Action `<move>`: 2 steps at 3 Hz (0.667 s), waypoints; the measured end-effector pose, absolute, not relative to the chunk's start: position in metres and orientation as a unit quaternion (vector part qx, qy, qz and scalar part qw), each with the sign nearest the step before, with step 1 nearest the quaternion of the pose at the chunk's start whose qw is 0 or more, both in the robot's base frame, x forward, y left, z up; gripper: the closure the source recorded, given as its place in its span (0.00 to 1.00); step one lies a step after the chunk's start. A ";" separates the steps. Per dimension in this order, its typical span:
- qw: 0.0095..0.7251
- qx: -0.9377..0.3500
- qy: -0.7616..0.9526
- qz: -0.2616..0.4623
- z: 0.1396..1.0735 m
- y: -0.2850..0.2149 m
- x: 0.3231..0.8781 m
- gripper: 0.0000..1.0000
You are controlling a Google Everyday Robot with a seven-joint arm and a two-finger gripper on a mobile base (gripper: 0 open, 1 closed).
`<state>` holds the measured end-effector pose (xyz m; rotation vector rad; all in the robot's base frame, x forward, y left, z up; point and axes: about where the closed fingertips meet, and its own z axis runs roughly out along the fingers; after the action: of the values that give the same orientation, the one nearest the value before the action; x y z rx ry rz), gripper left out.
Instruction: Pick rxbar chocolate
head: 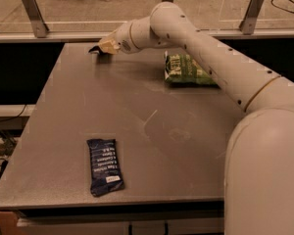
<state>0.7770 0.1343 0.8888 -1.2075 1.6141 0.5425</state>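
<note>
The rxbar chocolate [94, 49] shows only as a small dark end sticking out to the left of my gripper, at the far left corner of the grey table [196, 151]. My gripper [104, 47], with pale yellow fingers [108, 45], is shut on the bar and holds it just above the tabletop. A dark shadow lies under it. Most of the bar is hidden by the fingers.
A longer navy-blue bar with white text [105, 165] lies near the table's front left edge. A large green bag [186, 68] lies at the back right, under my arm [210, 48]. A rail with metal posts [33, 13] runs behind the table.
</note>
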 end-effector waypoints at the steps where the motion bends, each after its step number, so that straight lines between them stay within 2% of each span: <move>1: 0.526 -0.519 0.634 0.226 0.923 0.132 0.755 1.00; 2: 0.547 -0.534 0.602 0.232 0.952 0.125 0.732 1.00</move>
<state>0.7325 0.1249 0.9517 -1.2657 1.4265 0.5506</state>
